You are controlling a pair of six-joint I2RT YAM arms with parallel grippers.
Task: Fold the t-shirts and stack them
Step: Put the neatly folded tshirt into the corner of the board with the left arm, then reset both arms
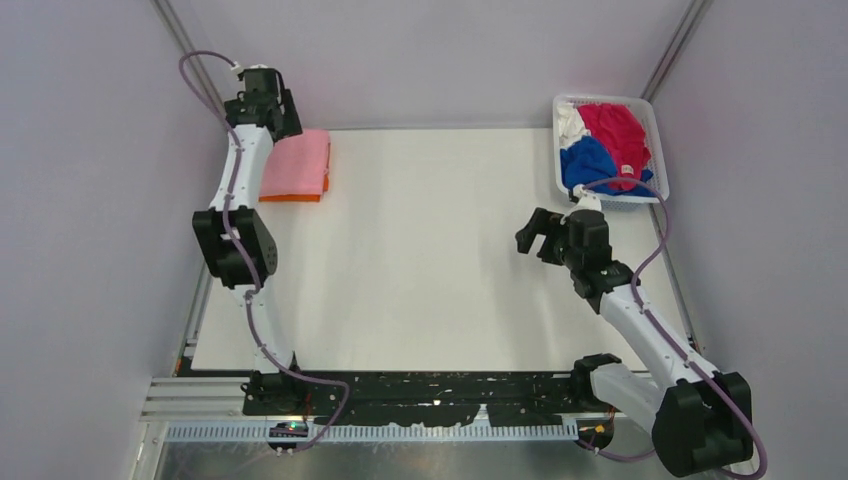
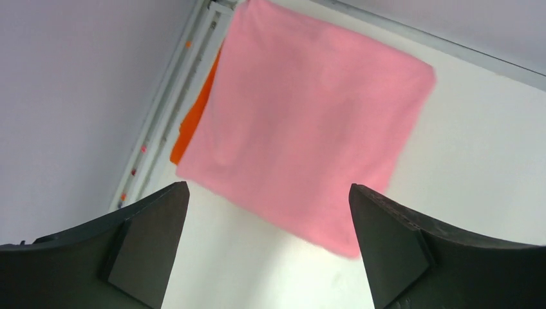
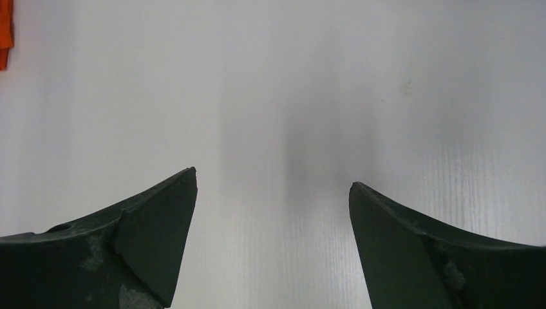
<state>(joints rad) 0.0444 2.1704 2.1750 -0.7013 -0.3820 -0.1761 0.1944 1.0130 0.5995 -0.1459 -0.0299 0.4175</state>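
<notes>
A folded light pink t-shirt (image 1: 297, 164) lies on a folded orange t-shirt (image 1: 290, 198) at the table's far left; both show in the left wrist view, pink (image 2: 309, 116) over orange (image 2: 193, 119). My left gripper (image 1: 272, 108) hovers above the stack's far edge, open and empty (image 2: 267, 193). A magenta-red t-shirt (image 1: 615, 135), a royal blue one (image 1: 588, 160) and a white one (image 1: 568, 122) lie crumpled in the basket. My right gripper (image 1: 537, 236) is open and empty over bare table (image 3: 273, 187), left of the basket.
The white mesh basket (image 1: 650, 120) stands at the table's far right corner. Grey walls close in both sides and the back. A sliver of orange cloth (image 3: 5, 32) shows at the right wrist view's left edge.
</notes>
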